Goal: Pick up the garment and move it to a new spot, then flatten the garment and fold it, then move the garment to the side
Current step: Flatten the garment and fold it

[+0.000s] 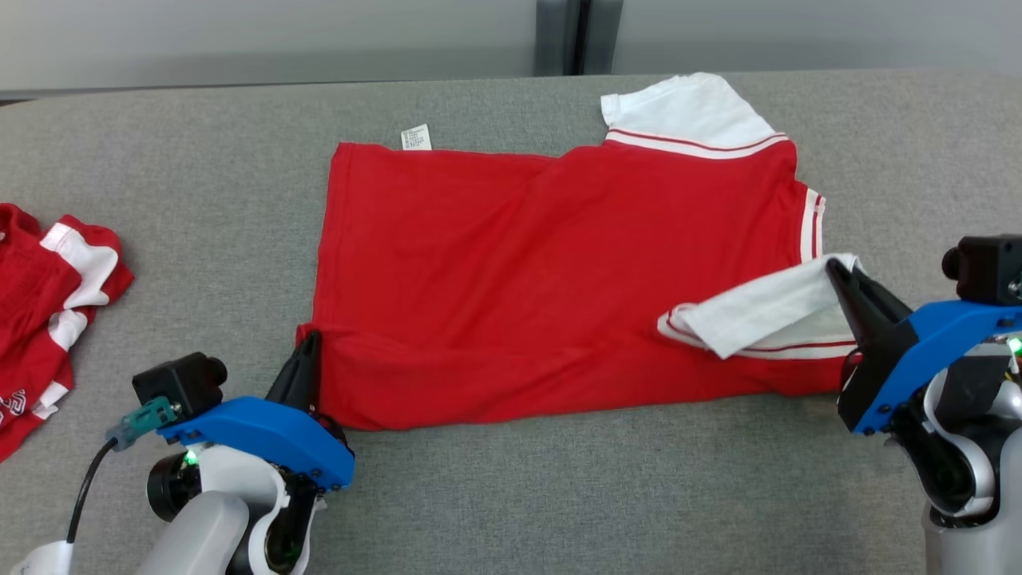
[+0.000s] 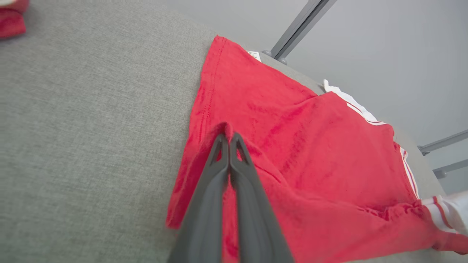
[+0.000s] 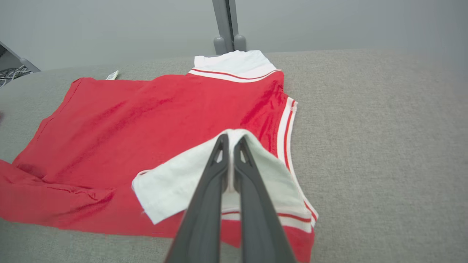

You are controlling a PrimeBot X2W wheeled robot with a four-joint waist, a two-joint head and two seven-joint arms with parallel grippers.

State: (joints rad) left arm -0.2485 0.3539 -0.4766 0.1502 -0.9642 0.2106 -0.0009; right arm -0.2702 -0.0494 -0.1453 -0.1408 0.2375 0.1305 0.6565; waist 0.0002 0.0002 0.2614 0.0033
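Crumpled red-and-white cloth [image 1: 48,311] lies left; red white-sleeved shirt [image 1: 519,279] stretches sideways, sleeves right; left gripper [image 1: 310,342] pinches its hem, right gripper [image 1: 836,270] a sleeve.

The garment [image 1: 543,279] was red, its sleeves [image 1: 695,108] white with thin red stripes along the joins, a white label [image 1: 416,137] at its 11 o'clock edge. The table [image 1: 200,200] was heathered grey. At 9 o'clock a second garment [image 1: 48,303] was red with white bands.
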